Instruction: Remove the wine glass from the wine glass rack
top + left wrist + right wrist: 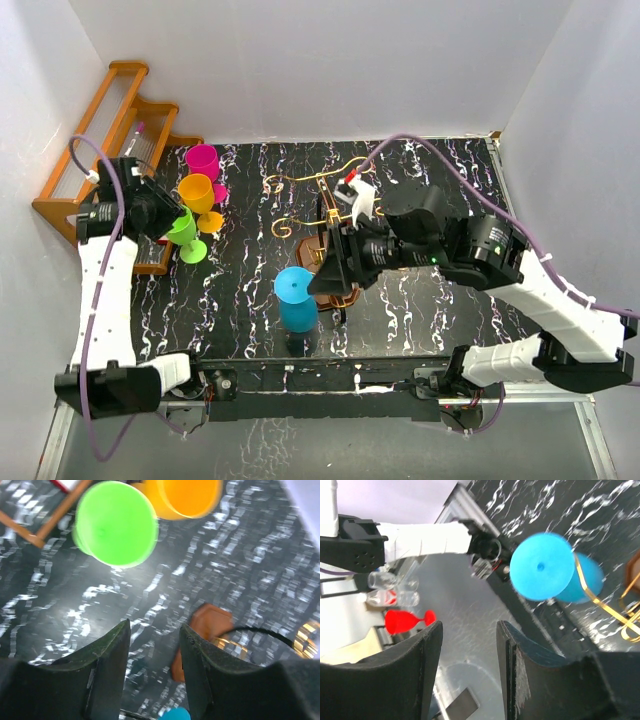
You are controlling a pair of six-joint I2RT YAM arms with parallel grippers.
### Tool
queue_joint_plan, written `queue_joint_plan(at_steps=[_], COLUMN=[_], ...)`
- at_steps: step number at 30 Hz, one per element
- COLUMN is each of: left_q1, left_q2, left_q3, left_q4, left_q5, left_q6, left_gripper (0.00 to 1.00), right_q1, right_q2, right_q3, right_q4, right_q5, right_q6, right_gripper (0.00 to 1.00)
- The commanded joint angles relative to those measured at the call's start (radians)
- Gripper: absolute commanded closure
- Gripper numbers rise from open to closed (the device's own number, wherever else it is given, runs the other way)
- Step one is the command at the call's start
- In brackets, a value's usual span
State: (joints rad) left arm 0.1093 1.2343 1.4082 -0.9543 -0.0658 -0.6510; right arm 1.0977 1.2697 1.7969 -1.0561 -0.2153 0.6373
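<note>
**Q:** Where does the wine glass (296,300) hang?
**A:** Foot up and stem vertical, on a gold arm of the wine glass rack (311,246), toward the near edge of the table (430,310).

**Q:** Which arm serves?
**A:** The right gripper (468,630), fingers parted and empty, sits just beside the glass, which lies off its axis. The left gripper (153,630), likewise parted, is well apart.

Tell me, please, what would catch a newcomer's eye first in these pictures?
The bright blue wine glass stands out at the near centre of the black marbled table, beside the gold-wired wine glass rack, with the open right gripper close by. At the left rear, a pink glass, an orange glass and a green glass cluster near the open left gripper.
</note>
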Motion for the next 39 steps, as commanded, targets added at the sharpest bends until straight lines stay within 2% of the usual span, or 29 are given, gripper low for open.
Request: queue_joint_plan(at_steps=[1, 4, 7, 20, 30, 39], left_q1=[-0.003, -0.002, -0.003, -0.005, -0.003, -0.004], left_q2=[-0.133, -0.196, -0.232, -0.259, -0.283, -0.286], left_q3=[-0.040, -0.120, -0.160, -0.087, -0.034, -0.021], left_q4=[0.080, 0.192, 0.233, 0.157, 0.108, 0.083], left_q5=[0.310, 0.502, 0.573, 0.654, 0.685, 0.709], left_q6=[-0.102, -0.179, -0.211, -0.202, -0.213, -0.204], left_gripper=[0.57, 0.57, 0.57, 0.57, 0.57, 0.57], right_q1=[0.003, 0.004, 0.004, 0.004, 0.004, 0.004], right_q2=[-0.098, -0.128, -0.156, -0.113, -0.082, -0.111], right_q3=[-0.163, -0.255, -0.339, -0.401, -0.373, -0.449], right_q4=[0.138, 0.167, 0.218, 0.248, 0.153, 0.242], right_q5=[-0.152, -0.174, -0.158, 0.013, 0.117, 0.172], right_q6=[0.186, 0.279, 0.343, 0.441, 0.486, 0.531], right_gripper=[0.51, 0.54, 0.57, 0.57, 0.57, 0.58])
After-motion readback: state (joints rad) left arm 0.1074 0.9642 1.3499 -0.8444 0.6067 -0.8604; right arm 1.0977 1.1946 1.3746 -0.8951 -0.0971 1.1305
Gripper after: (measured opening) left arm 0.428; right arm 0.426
